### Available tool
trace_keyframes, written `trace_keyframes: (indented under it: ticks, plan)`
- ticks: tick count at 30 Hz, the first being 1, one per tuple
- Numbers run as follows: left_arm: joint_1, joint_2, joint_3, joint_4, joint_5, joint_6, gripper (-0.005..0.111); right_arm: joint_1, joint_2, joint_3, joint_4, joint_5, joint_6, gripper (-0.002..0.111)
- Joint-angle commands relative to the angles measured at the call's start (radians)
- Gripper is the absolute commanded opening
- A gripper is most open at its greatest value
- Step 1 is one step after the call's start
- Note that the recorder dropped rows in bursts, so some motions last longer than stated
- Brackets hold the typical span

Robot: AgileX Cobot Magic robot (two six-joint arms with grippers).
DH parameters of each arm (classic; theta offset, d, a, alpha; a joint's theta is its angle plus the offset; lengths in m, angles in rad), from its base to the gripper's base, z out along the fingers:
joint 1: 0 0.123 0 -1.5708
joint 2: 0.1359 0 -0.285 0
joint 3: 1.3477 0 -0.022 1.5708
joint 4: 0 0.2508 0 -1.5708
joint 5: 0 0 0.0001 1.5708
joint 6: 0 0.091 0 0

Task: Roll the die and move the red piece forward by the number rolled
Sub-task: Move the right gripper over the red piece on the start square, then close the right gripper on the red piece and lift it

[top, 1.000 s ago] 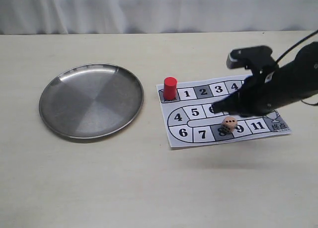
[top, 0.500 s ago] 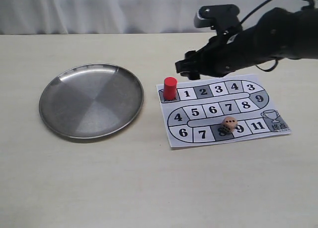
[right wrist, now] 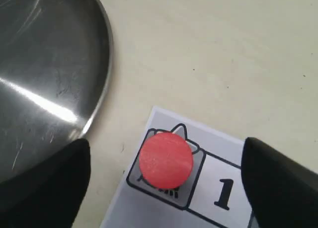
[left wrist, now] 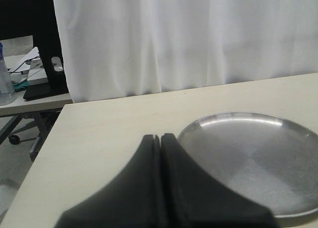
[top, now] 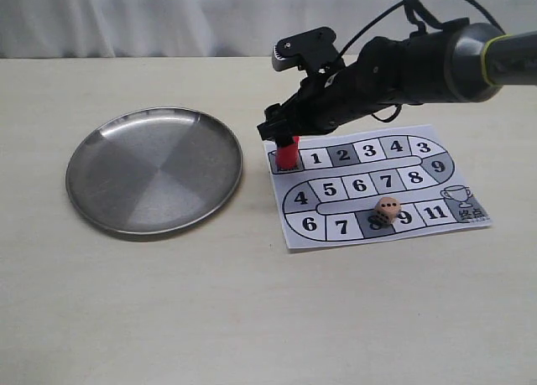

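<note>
The red piece [top: 287,156] stands upright on the start square at the left end of the paper board [top: 295,236]. My right gripper [top: 282,133] hovers just above it, open. In the right wrist view the red piece [right wrist: 166,160] lies between the two dark fingers [right wrist: 47,181] of that gripper [right wrist: 165,148], which do not touch it. The die [top: 387,210] rests on the board's lower row by squares 8 and 9, with three pips on its near side. My left gripper [left wrist: 160,137] is shut on nothing, beside the plate.
A round steel plate [top: 155,171] lies left of the board, its rim [right wrist: 102,64] close to the start square. A white curtain hangs behind the table. In the left wrist view the plate [left wrist: 248,153] lies just past the left gripper's fingers.
My right arm has swung from over the die, up and to the left across the board, and now hangs over the red piece. The die and the red piece have not moved.
</note>
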Motion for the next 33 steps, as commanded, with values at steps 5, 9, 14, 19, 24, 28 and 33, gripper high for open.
trace_keyframes:
  ticks: [5, 9, 14, 19, 24, 28, 33]
  plan:
    - [-0.002, -0.005, 0.002, -0.005, -0.016, -0.003, 0.0, -0.011, 0.093, -0.038, -0.009, -0.058, -0.02, 0.077]
    - [-0.002, -0.005, 0.002, -0.005, -0.016, -0.003, 0.0, -0.011, 0.132, -0.038, -0.009, -0.095, -0.02, 0.074]
    - [-0.002, -0.005, 0.002, -0.005, -0.016, -0.003, 0.0, -0.011, 0.146, -0.038, 0.008, -0.11, -0.018, 0.043]
    - [-0.002, -0.005, 0.002, -0.005, -0.016, -0.003, 0.0, -0.011, 0.146, -0.038, 0.047, -0.113, -0.018, 0.01]
    - [-0.002, -0.005, 0.002, -0.005, -0.016, -0.003, 0.0, -0.011, 0.124, -0.038, 0.043, -0.084, -0.02, 0.004]
    - [-0.002, -0.005, 0.002, -0.005, -0.016, -0.003, 0.0, -0.016, 0.03, -0.038, -0.013, -0.011, -0.02, 0.004]
    - [-0.002, -0.005, 0.002, -0.005, -0.016, -0.003, 0.0, -0.024, -0.014, -0.038, -0.106, 0.011, -0.02, 0.004]
